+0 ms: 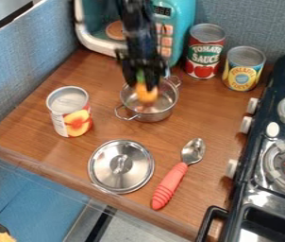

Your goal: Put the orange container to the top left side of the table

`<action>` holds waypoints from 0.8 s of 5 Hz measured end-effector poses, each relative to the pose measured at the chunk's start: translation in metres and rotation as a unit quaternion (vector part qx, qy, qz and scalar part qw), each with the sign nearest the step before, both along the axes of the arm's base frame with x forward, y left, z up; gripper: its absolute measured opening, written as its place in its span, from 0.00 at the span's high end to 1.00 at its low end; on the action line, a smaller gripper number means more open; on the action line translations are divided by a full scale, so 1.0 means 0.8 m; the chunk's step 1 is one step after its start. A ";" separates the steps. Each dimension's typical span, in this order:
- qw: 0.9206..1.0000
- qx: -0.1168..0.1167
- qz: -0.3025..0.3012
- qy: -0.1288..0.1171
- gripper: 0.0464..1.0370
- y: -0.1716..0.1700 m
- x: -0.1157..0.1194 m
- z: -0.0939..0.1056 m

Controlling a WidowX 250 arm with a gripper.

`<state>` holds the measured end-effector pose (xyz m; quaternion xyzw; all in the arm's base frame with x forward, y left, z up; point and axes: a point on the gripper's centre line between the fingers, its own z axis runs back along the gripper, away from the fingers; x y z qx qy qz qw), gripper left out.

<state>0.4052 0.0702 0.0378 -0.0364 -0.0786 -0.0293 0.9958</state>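
Black two-finger gripper [143,83] above two-handled steel pot [155,113]; jaws set about half open. Orange-labelled metal can [71,113] upright near wooden table's [28,134] left edge; grasping it calls for centred, vertical descent.

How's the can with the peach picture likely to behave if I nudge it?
The can looks like rigid metal, so it should barely flex. It stands upright, wider than tall, but a push near its rim may still tip it. Once over, its round wall would probably roll.
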 end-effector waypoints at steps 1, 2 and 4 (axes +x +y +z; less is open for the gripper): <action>0.998 0.006 0.051 -0.034 0.44 0.055 0.012 0.030; 0.996 0.035 0.070 -0.031 0.44 0.090 0.020 0.026; 0.994 0.058 0.085 0.038 0.44 0.118 0.015 -0.028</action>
